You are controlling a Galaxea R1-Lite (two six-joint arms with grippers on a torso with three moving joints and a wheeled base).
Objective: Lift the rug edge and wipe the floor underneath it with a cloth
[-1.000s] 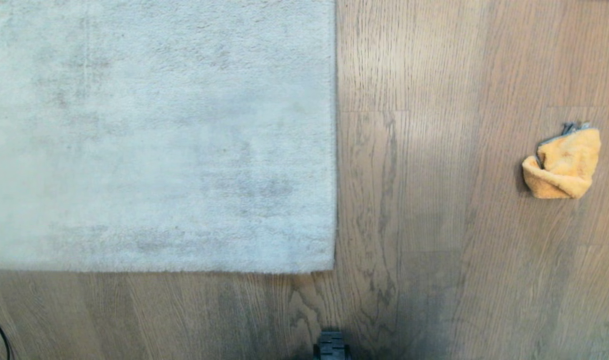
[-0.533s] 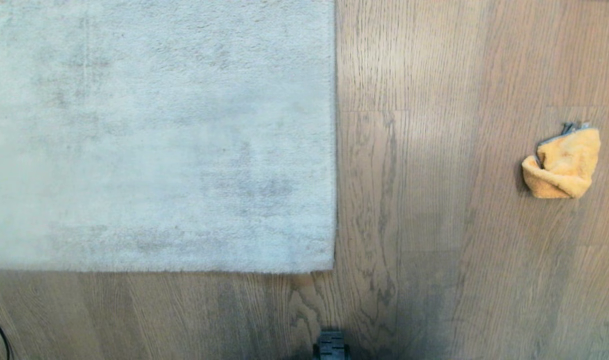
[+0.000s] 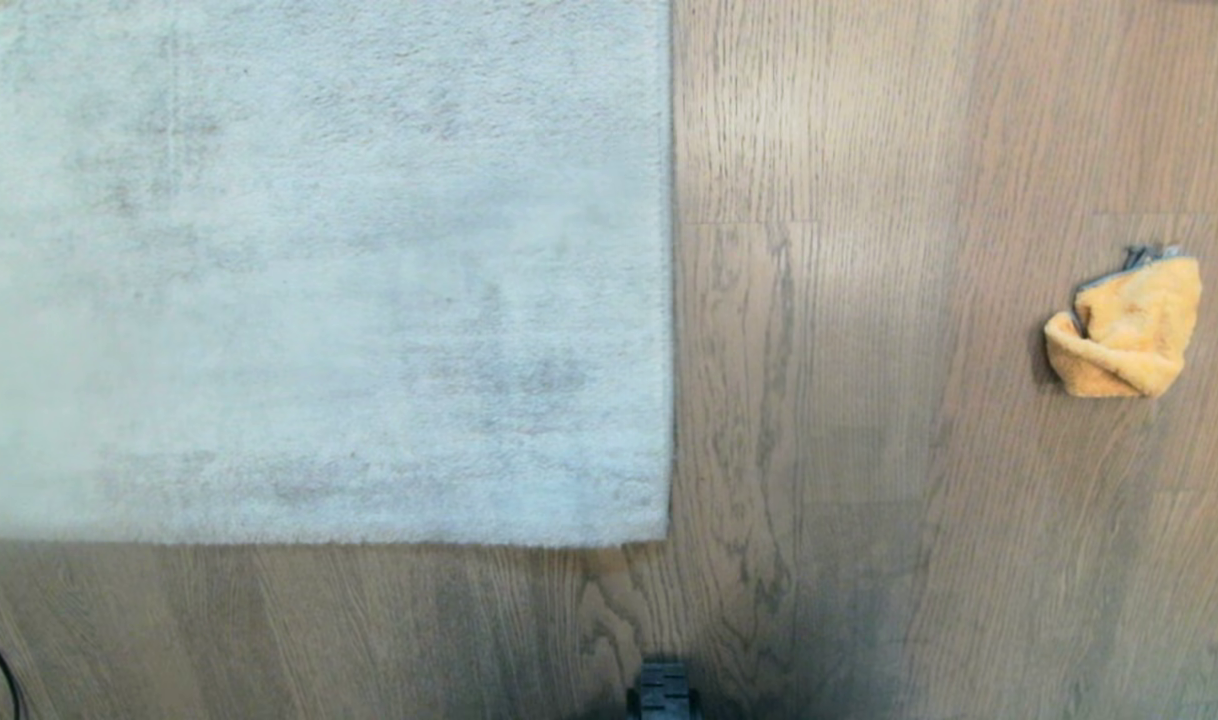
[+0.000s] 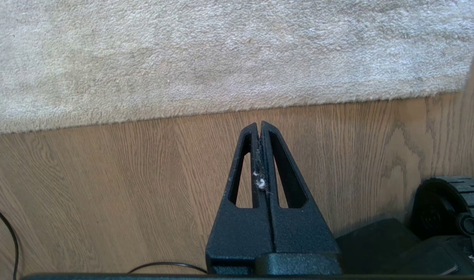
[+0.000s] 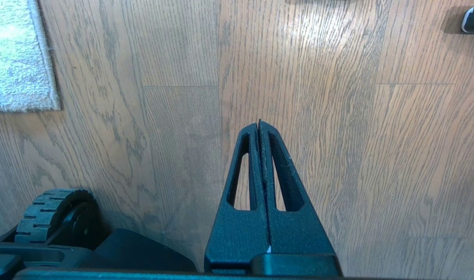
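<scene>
Across the whole scene runs the floor (image 3: 869,450), brown wood-grain planks with grey streaks, bare on the right and along the near side in the head view. On its left and far part lies the large pale grey rug (image 3: 319,270), flat, with its short pile facing up. The rug edge (image 3: 671,300) runs straight from far to near just right of the middle of the head view and meets the near border at a square corner; it lies down on the planks, not lifted. Well apart from it, over on the right, the cloth (image 3: 1124,325) sits crumpled on the planks, orange-yellow with a bit of grey trim showing at its far end, touching nothing but the wood. Neither arm shows in the head view. At the near middle of that view a small dark part of the robot's base (image 3: 661,695) pokes in. The left gripper (image 4: 259,126) hangs over bare planks near the rug's near border, its two black fingers pressed together with only a little lint caught between them and nothing held. The right gripper (image 5: 259,125) hangs over bare planks to the right of the rug's corner, its fingers likewise pressed together and empty. A ribbed black wheel (image 5: 50,216) of the base shows beside each gripper, and a thin black cable (image 4: 7,233) lies on the floor at the near left.
</scene>
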